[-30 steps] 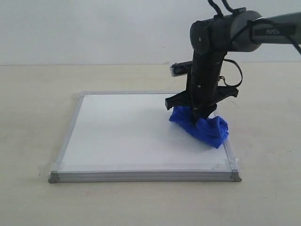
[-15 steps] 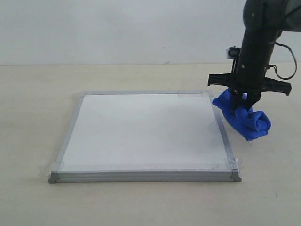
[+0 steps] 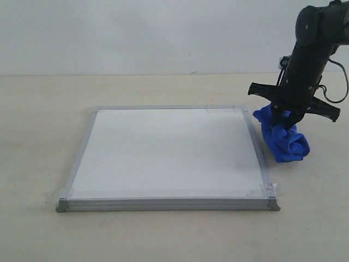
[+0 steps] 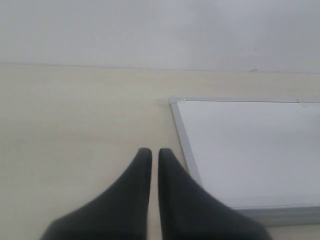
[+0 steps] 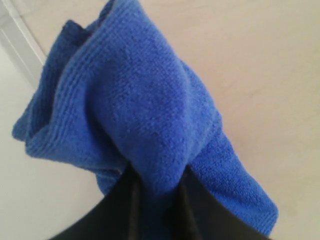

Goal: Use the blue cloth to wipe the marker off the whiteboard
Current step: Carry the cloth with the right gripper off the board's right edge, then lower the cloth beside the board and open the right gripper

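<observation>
Moved since a second ago, the right jaws have carried the bright royal-blue bunched microfibre cloth [image 3: 283, 141] from the right half of the board out past its right edge, to the middle right of the exterior frame. Those jaws are clamped on a pinched fold of the cloth [image 5: 150, 115]. In the right wrist view the fabric bulges out above the two dark fingers [image 5: 112, 220] at the bottom centre.

The cloth hangs from the grip just beside the flat rectangular whiteboard with its thin silver-grey metal frame [image 3: 163, 204]. Whether its lower end rests on the pale beige tabletop [image 3: 43, 120] I cannot tell.

The cloth looks soft, light and limp, with a fine looped pile. It should fold and drag rather than slide, so a gathered fold near its middle, as now, seems the sound place to hold. The board looks smooth, stiff and glossy, with clear tape at its corners. No red marker line shows on its white face in any view, so the wiping appears done.

The left jaws, dark and tapered, sit at the bottom centre of the left wrist view. They are closed almost together on nothing, over bare tabletop beside a corner of the whiteboard [image 4: 240, 150].
</observation>
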### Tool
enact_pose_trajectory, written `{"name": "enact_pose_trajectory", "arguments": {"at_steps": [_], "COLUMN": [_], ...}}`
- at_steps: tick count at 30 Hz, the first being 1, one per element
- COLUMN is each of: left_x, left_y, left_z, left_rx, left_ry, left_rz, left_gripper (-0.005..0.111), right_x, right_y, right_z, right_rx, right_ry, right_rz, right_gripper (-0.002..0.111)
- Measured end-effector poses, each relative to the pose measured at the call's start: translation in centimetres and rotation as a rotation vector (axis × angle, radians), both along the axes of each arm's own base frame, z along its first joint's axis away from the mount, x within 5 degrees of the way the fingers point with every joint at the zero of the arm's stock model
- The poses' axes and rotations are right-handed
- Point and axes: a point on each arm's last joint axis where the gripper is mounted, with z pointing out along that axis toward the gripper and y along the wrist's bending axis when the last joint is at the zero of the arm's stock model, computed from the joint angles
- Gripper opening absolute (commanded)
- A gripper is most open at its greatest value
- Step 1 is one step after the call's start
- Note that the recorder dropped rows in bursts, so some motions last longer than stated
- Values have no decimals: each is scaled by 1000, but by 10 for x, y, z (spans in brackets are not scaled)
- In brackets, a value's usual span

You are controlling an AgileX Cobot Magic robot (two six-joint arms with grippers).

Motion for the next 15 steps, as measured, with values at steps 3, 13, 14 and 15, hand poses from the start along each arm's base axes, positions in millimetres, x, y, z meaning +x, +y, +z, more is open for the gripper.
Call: {"name": "enact_pose_trajectory", "arguments": {"at_steps": [3,13,14,15], "left_x": [0,0,0,0], "left_y": [0,0,0,0], "left_z": [0,0,0,0], "left_rx": [0,0,0,0], "left_ry": [0,0,0,0], "left_rz": [0,0,0,0], "left_gripper": [5,5,5,5], "right_x": [0,1,1,1], "right_y": [-4,-6,-6,-7], "right_z": [0,-1,-1,-1], "right_rx": [-45,-61,-63,-66], "right_ry": [-1,-14,-14,-12], "right_rz": [-14,-19,-18,-19], "right_gripper": [27,59,59,59]}}
